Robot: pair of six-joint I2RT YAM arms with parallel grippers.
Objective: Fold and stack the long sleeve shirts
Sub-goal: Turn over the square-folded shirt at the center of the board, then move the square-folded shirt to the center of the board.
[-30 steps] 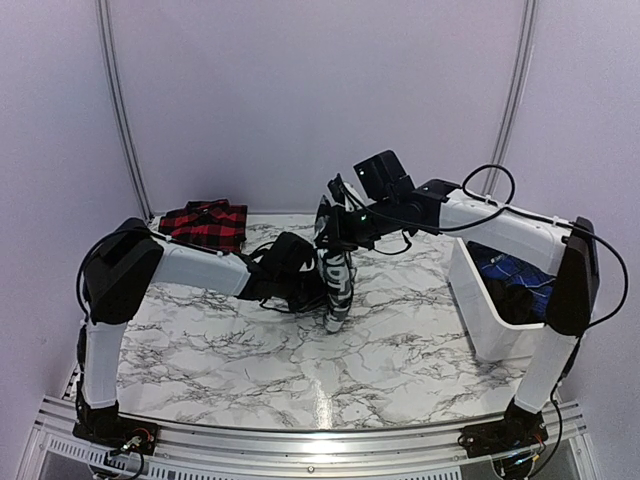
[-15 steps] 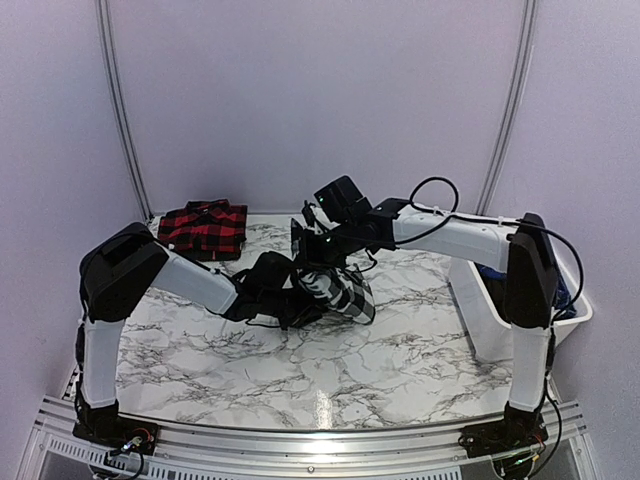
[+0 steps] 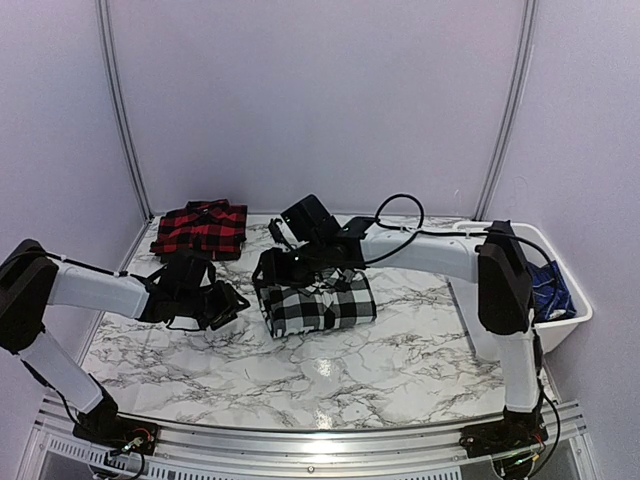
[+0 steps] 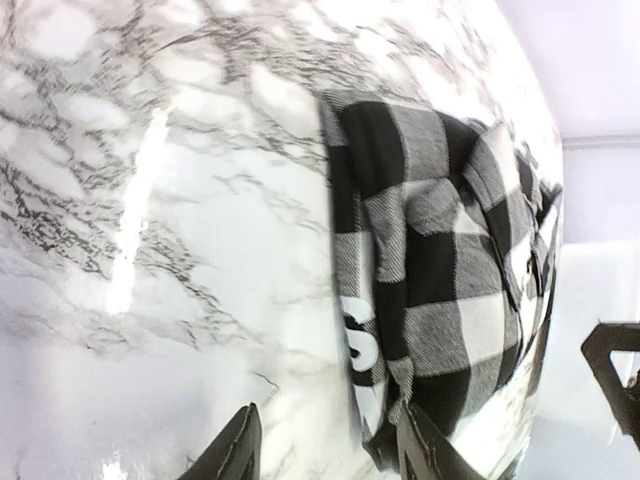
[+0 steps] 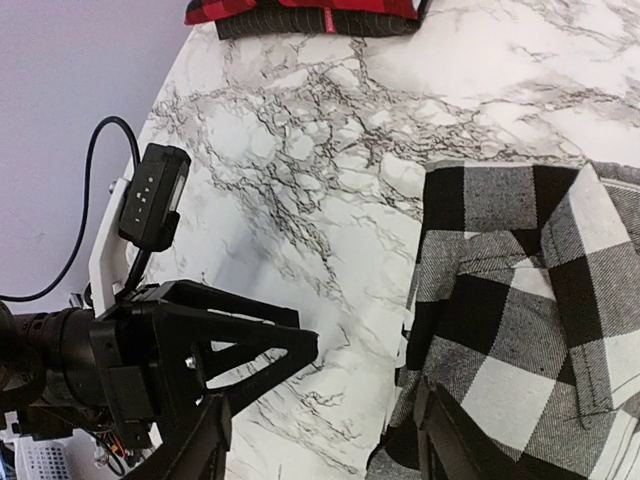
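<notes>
Both left gripper and right gripper are released, white shirt laid folded, likely for stacking on red shirt.

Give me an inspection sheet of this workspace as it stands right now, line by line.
Surface: marble-patterned table, glossy.
Job's things: black-and-white check shirt folded at the centre; red-and-black check shirt folded at the far left corner; not yet stacked.
Clutter: white bin at the right edge, blue fabric inside.
Grippers: left gripper open, beside the black-and-white check shirt; right gripper open at that shirt's edge, holding nothing.
Cables: black cable looping above the right arm, clear of both shirts.
Surroundings: plain pale walls; metal rail along the near edge.
</notes>
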